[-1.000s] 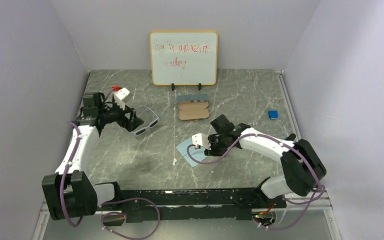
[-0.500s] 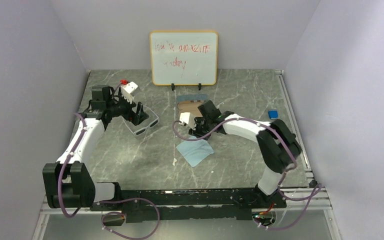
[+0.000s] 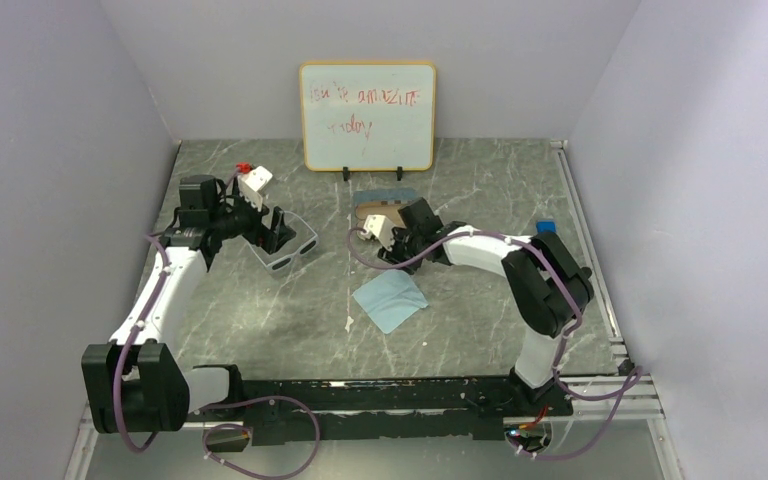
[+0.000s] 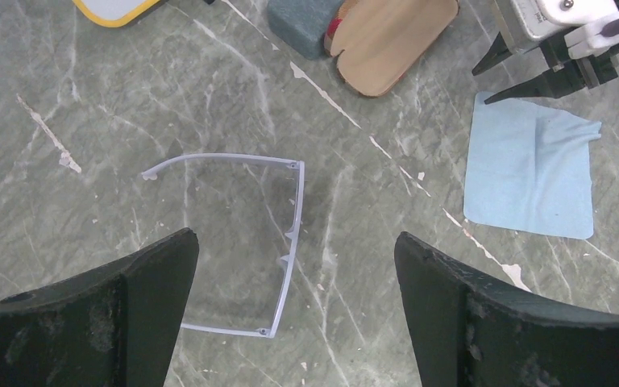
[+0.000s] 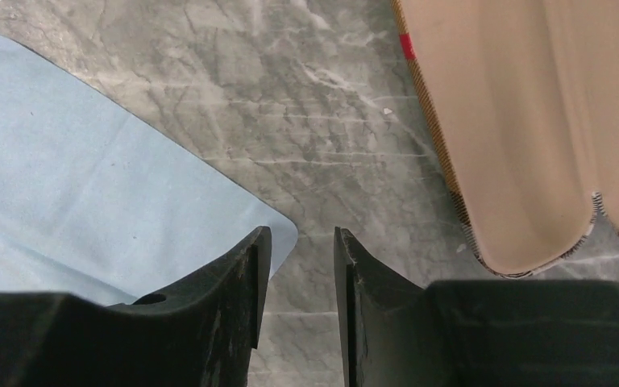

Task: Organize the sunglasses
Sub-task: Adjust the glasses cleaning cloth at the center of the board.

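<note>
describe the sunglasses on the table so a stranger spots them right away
Start at the whiteboard at the back of the table, then come forward and left to the left gripper. Below its open jaws lie the sunglasses: a white frame, arms unfolded, unlike the flat blue cloth.

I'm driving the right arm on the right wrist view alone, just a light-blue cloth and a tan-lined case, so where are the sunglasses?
Observer: The white-framed sunglasses lie on the grey marbled table, left of that open tan-lined case.
Operator: Is the other arm on them?
Observer: The left gripper hangs over them, jaws wide open, one finger either side.
Operator: Anything else by my case?
Observer: A grey-blue oblong case lies right beside it, on the side toward the wood-framed whiteboard.
</note>
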Robot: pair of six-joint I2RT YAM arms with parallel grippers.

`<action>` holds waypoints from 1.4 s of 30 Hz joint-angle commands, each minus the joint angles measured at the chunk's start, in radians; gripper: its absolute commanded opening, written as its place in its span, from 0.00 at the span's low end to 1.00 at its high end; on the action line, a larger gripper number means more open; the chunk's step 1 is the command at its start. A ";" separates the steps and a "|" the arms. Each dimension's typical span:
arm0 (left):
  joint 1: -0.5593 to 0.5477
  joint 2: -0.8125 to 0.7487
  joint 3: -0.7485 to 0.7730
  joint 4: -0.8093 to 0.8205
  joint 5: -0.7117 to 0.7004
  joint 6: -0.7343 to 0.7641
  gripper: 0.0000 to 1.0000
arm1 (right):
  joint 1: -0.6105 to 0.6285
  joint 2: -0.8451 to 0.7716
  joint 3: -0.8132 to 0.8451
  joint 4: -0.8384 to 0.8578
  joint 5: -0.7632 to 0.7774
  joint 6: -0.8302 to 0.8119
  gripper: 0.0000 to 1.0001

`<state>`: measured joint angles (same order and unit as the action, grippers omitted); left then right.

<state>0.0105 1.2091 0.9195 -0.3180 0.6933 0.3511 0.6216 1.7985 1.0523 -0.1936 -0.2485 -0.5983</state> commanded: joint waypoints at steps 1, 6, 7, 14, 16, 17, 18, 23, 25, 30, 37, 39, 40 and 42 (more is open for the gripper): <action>-0.004 -0.010 0.002 0.030 -0.001 -0.016 0.96 | -0.014 0.032 0.030 -0.007 -0.046 0.016 0.39; -0.003 -0.019 -0.002 0.032 -0.003 -0.015 0.96 | -0.022 0.064 0.043 -0.074 -0.105 0.022 0.40; -0.003 -0.020 -0.005 0.034 -0.003 -0.017 0.96 | -0.022 0.073 0.046 -0.079 -0.103 0.024 0.39; -0.003 -0.019 -0.003 0.034 -0.003 -0.019 0.96 | -0.031 0.128 0.092 -0.154 -0.152 0.024 0.21; -0.003 -0.020 -0.004 0.037 -0.005 -0.021 0.96 | -0.033 0.144 0.105 -0.171 -0.156 0.025 0.10; -0.003 -0.020 -0.004 0.038 -0.005 -0.022 0.96 | -0.036 0.149 0.107 -0.173 -0.156 0.026 0.03; -0.004 -0.019 -0.005 0.038 -0.003 -0.021 0.96 | -0.040 0.149 0.105 -0.169 -0.153 0.031 0.00; -0.003 -0.017 -0.008 0.040 -0.001 -0.021 0.96 | -0.069 0.111 0.072 -0.096 -0.110 0.061 0.00; -0.003 -0.016 -0.009 0.040 0.001 -0.022 0.96 | -0.083 0.090 0.055 -0.056 -0.082 0.081 0.00; -0.004 -0.014 -0.012 0.043 0.002 -0.024 0.96 | -0.118 0.043 0.029 0.002 -0.056 0.103 0.00; -0.003 -0.010 -0.012 0.048 0.004 -0.027 0.96 | -0.130 0.001 0.006 0.048 0.008 0.134 0.00; -0.003 -0.007 -0.010 0.045 0.009 -0.029 0.96 | -0.139 -0.003 0.001 0.063 0.035 0.145 0.00; -0.003 -0.006 -0.010 0.045 0.009 -0.028 0.96 | -0.143 -0.003 -0.002 0.070 0.047 0.149 0.00; -0.004 -0.006 -0.010 0.044 0.009 -0.027 0.96 | -0.152 -0.004 -0.004 0.080 0.063 0.155 0.00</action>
<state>0.0105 1.2091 0.9077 -0.2962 0.6907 0.3378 0.4908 1.8343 1.0626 -0.1658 -0.2665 -0.4755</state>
